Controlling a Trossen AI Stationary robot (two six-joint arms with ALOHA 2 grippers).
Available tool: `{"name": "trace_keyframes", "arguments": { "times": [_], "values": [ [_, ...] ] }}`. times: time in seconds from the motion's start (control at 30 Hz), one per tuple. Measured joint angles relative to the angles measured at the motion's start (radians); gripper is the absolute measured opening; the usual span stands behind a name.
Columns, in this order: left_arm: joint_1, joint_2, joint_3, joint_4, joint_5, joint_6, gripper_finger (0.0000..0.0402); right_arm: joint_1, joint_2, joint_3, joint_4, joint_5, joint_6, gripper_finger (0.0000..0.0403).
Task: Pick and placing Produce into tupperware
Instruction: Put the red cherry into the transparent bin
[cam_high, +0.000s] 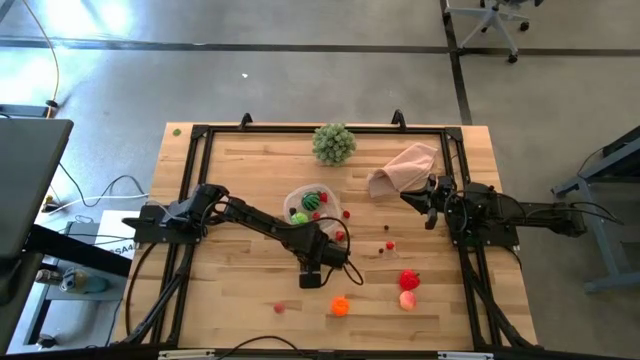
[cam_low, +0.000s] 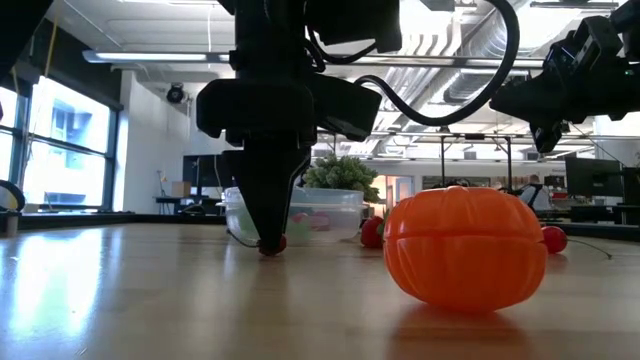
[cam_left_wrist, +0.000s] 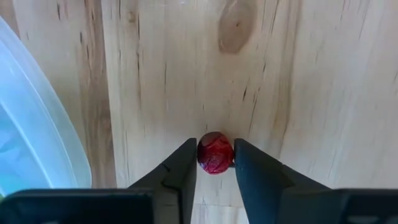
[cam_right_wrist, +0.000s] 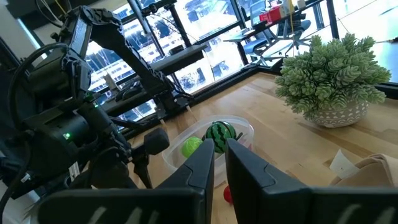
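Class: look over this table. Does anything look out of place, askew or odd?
Yes. A pinkish cloth lies crumpled at the table's far right, near the right gripper. Tiny red berries lie scattered loose; the left gripper is pinching one berry.

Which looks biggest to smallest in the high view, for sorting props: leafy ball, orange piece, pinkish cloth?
1. Pinkish cloth
2. Leafy ball
3. Orange piece
All rest on one table, so nearness hardly skews this.
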Motion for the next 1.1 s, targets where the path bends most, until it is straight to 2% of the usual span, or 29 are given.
{"name": "trace_keyframes", "arguments": {
  "times": [0.27, 0.8, 0.93, 1.1],
  "values": [
    [0.0, -0.002, 0.0, 0.0, 0.0, 0.0, 0.0065, 0.0, 0.0, 0.0, 0.0, 0.0, 0.0, 0.003],
    [-0.001, -0.002, 0.004, -0.003, 0.026, 0.004, 0.0062, 0.0, 0.0, 0.0, 0.0, 0.0, 0.0, 0.003],
    [-0.001, -0.002, 0.046, -0.029, 0.08, 0.005, 0.0062, 0.0, 0.0, 0.0, 0.0, 0.0, 0.0, 0.003],
    [-0.002, -0.002, 0.141, -0.115, 0.088, 0.009, 0.0062, 0.0, 0.0, 0.0, 0.0, 0.0, 0.0, 0.003]
  ]
}}
